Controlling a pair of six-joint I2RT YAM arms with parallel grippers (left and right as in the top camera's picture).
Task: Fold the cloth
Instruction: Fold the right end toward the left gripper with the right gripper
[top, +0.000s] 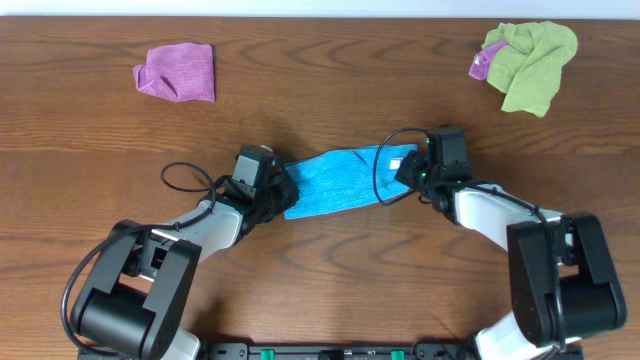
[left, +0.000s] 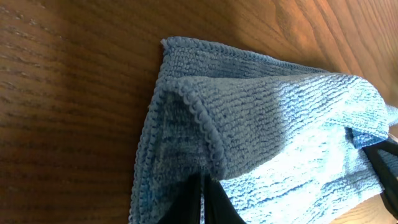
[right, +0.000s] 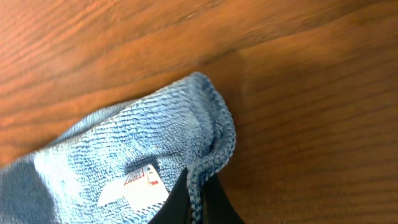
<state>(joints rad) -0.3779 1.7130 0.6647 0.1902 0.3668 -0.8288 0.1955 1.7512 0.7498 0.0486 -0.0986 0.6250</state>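
A blue cloth (top: 340, 180) lies stretched between my two grippers at the table's middle. My left gripper (top: 278, 195) is shut on its left end; in the left wrist view the cloth (left: 261, 124) is doubled over with a stitched hem pinched at the fingertips (left: 205, 199). My right gripper (top: 408, 168) is shut on the right end; in the right wrist view the cloth (right: 124, 149) shows a white label (right: 134, 185) and its corner hem runs between the fingers (right: 198, 199).
A crumpled purple cloth (top: 178, 72) lies at the back left. A green cloth (top: 532, 60) bunched with a bit of purple cloth lies at the back right. The wooden table (top: 320, 90) surrounds them.
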